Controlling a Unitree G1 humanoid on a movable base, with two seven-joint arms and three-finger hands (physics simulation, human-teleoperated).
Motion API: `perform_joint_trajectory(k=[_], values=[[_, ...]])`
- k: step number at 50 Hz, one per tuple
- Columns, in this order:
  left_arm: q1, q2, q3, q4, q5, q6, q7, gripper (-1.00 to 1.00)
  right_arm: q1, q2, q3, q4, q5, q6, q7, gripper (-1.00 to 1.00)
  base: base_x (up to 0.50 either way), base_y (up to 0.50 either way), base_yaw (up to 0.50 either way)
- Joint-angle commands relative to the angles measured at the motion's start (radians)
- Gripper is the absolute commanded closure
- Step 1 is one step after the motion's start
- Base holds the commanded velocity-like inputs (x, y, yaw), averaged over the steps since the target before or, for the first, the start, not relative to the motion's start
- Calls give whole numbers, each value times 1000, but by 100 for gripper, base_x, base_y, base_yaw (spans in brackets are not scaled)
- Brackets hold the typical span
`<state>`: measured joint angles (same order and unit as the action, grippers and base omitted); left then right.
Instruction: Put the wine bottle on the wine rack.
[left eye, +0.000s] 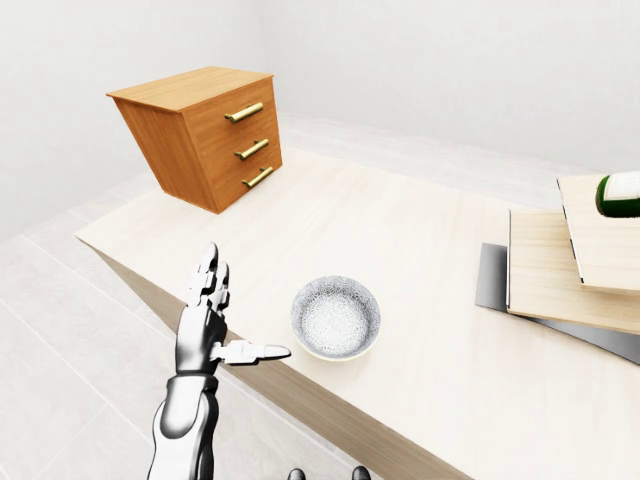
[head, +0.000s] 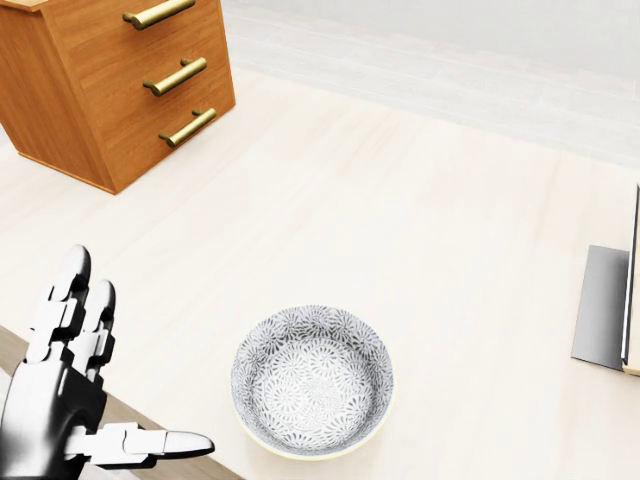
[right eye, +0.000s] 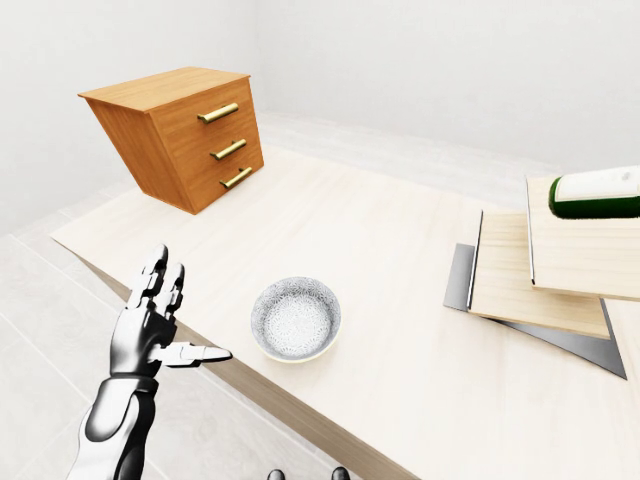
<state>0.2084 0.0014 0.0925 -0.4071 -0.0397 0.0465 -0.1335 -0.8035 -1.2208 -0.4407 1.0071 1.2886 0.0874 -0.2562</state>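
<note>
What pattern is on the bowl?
The bowl has grey and white flowery prints, clearest in the head view.

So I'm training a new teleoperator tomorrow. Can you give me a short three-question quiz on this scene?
1. True or false: the left hand is closed around the patterned bowl.
2. How many brass handles show on the wooden drawer unit?
3. In the right-eye view, the green bottle-like object lies: A) inside the bowl, B) on the stacked light wooden boards at the right edge, C) on top of the drawer unit.

Key: 1 false, the fingers are open and apart from the bowl; 2 three; 3 B.
</note>
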Motion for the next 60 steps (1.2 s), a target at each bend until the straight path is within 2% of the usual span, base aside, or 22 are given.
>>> perform_joint_trajectory(k=[1,7,26,29,41,48,54,60], values=[[-2,0,-3,-3,3,4,2,-100,-14,30,-15,35,-6,0,-11,100,0,0,0],[-1,0,-5,11,6,-8,2,-100,-13,39,-16,32,-27,0,-1,100,0,0,0],[3,-1,-9,-6,5,6,4,-100,1,70,-21,79,-84,0,48,100,0,0,0],[5,0,-9,-1,5,1,3,-100,13,70,-30,67,-82,0,32,100,0,0,0],[0,0,-12,11,8,-6,5,-100,32,86,-33,111,-106,0,77,100,0,0,0],[-1,0,-14,3,9,3,7,-100,32,88,-39,95,-104,0,48,100,0,0,0],[0,0,-14,9,11,-2,8,-100,24,103,-16,124,-135,0,81,100,0,0,0],[-1,2,-10,5,7,3,7,-100,21,101,-11,166,-173,0,107,100,0,0,0]])
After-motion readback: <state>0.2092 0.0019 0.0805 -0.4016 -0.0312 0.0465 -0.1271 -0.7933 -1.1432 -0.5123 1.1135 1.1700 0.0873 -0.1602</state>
